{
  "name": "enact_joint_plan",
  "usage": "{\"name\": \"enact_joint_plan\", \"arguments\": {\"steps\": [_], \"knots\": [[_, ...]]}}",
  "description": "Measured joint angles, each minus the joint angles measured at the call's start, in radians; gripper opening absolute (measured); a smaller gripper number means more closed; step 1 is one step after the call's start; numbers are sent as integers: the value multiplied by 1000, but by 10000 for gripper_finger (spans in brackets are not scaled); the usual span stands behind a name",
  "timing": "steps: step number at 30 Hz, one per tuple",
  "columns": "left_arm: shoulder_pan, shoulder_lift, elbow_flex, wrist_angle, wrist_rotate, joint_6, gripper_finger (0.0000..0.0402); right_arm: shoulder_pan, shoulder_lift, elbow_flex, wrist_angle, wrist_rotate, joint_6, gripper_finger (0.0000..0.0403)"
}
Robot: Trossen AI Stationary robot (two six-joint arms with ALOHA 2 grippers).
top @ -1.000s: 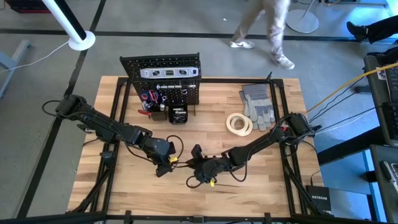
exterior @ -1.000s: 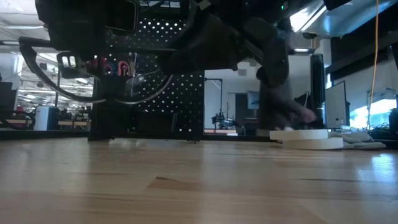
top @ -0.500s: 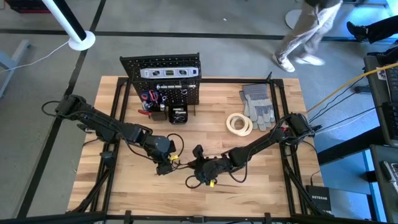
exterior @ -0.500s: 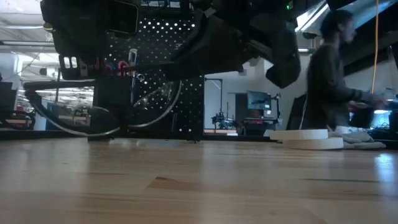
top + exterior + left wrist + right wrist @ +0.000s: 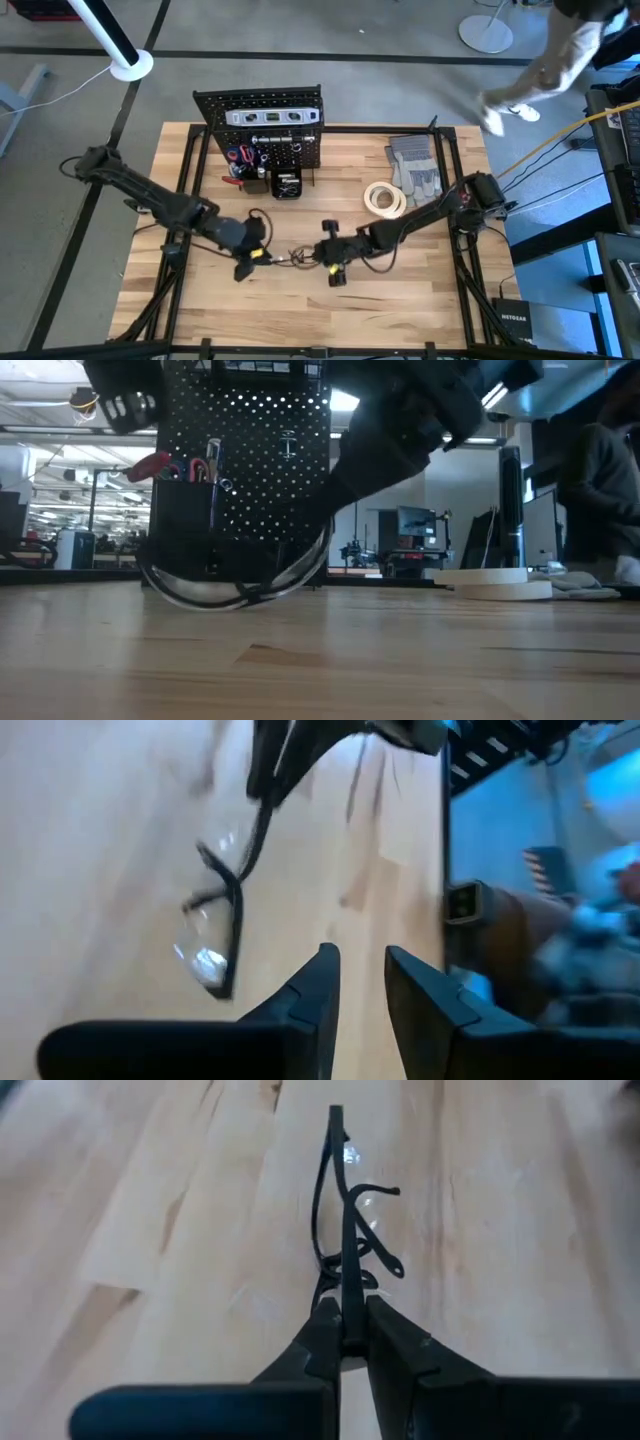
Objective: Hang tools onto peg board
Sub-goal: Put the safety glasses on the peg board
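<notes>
From my station I see the right gripper (image 5: 345, 1342) pinched on one thin arm of the safety glasses (image 5: 345, 1230), the black frame standing edge-on between its two fingers (image 5: 318, 1338). Only the right wrist view shows this grip clearly; from above the glasses (image 5: 292, 257) are only a thin dark tangle on the tabletop (image 5: 420, 300), well in front of the peg board (image 5: 262, 125).

The left gripper (image 5: 358, 982) has its fingers a narrow gap apart and holds nothing. In its own view the glasses (image 5: 218, 915) lie just beside it, hanging from the right gripper. From above, the left gripper (image 5: 250, 255) is on the other side of the glasses from the right gripper (image 5: 322, 258).

The low view shows the lens rim (image 5: 235, 585) as a curved loop just above the wood, in front of the peg board (image 5: 250, 480).

The silver level (image 5: 272, 116) is on the peg board. The tape roll (image 5: 384, 199) and the grey gloves (image 5: 413, 167) lie to the right of the peg board.
</notes>
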Motion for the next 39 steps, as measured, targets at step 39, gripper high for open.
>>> {"name": "enact_joint_plan", "arguments": {"steps": [39], "knots": [[-138, 431, 0, 49, -504, 641, 152, -260, -22, -91, 245, -508, 531, 31]]}}
